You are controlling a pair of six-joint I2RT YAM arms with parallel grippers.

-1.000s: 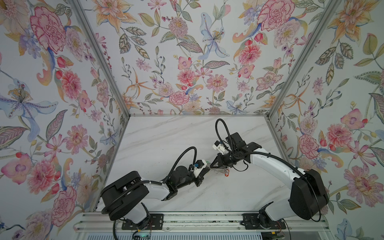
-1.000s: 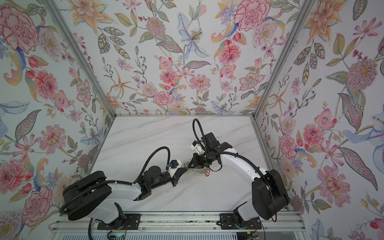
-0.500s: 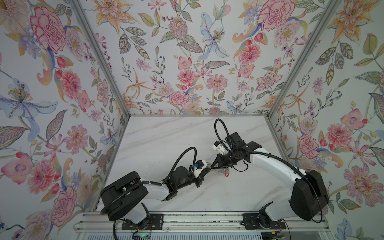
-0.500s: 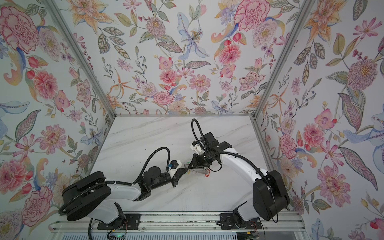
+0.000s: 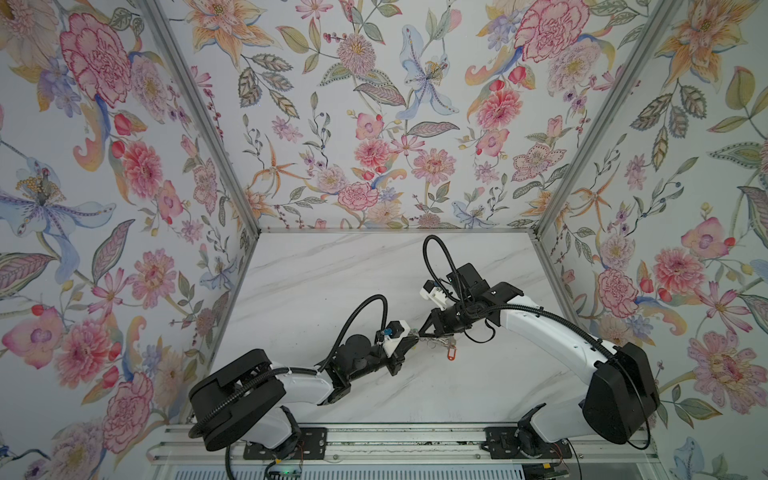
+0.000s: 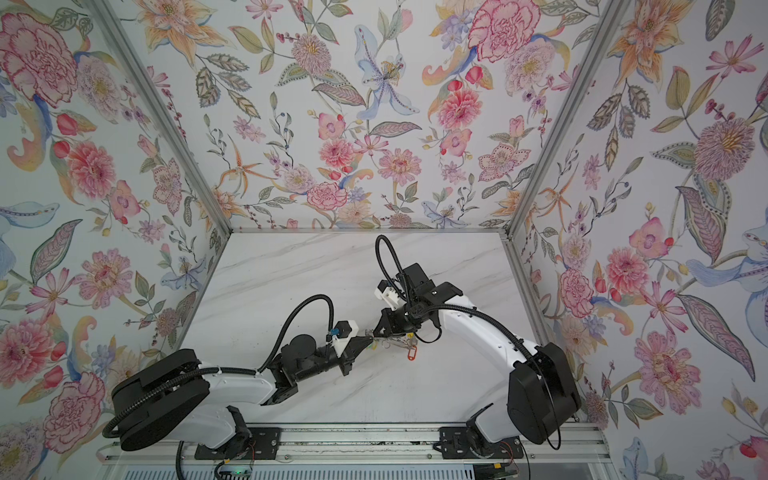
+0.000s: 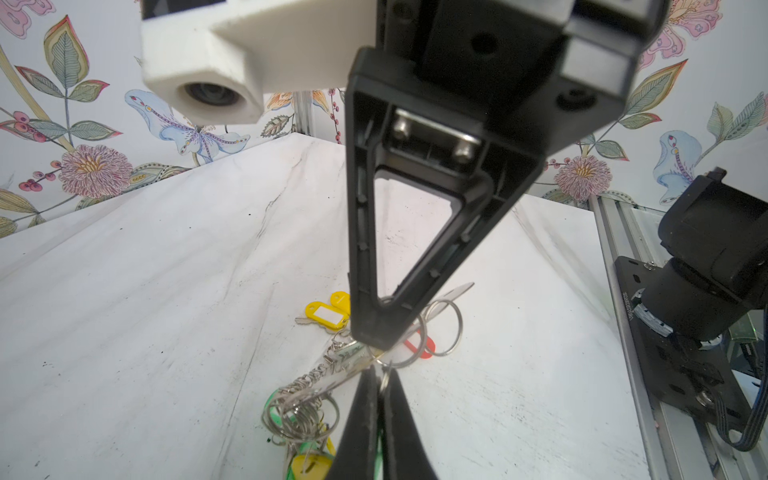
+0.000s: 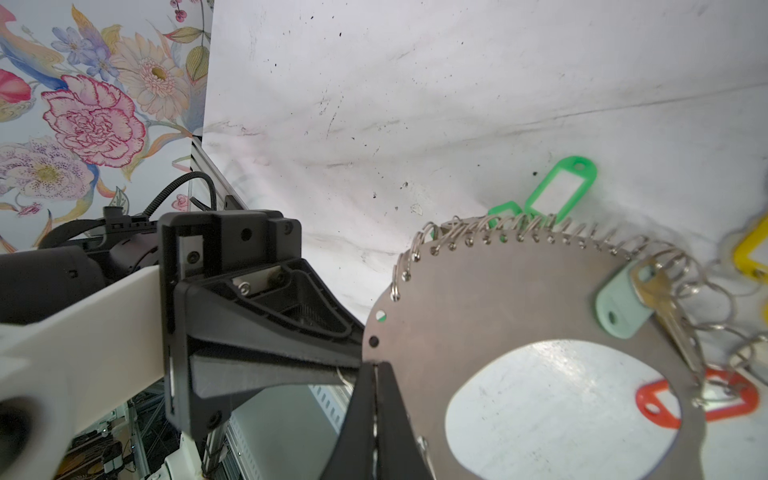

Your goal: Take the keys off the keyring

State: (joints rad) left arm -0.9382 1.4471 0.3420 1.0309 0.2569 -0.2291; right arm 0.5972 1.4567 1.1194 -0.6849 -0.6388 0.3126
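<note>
Right jaws closed on keyring (image 8: 519, 299) rim; left jaws closed on small wire ring (image 7: 384, 372). Yellow tag (image 7: 326, 313), green tag (image 8: 561, 187) still on; key (image 8: 665, 307) not yet removed.

Keyring (image 8: 490, 291) is dull brushed metal, keys (image 8: 665, 303) smooth and shinier, tags (image 8: 559, 192) glossy plastic, table (image 8: 415, 83) a matt, scuffed marble-look top.
</note>
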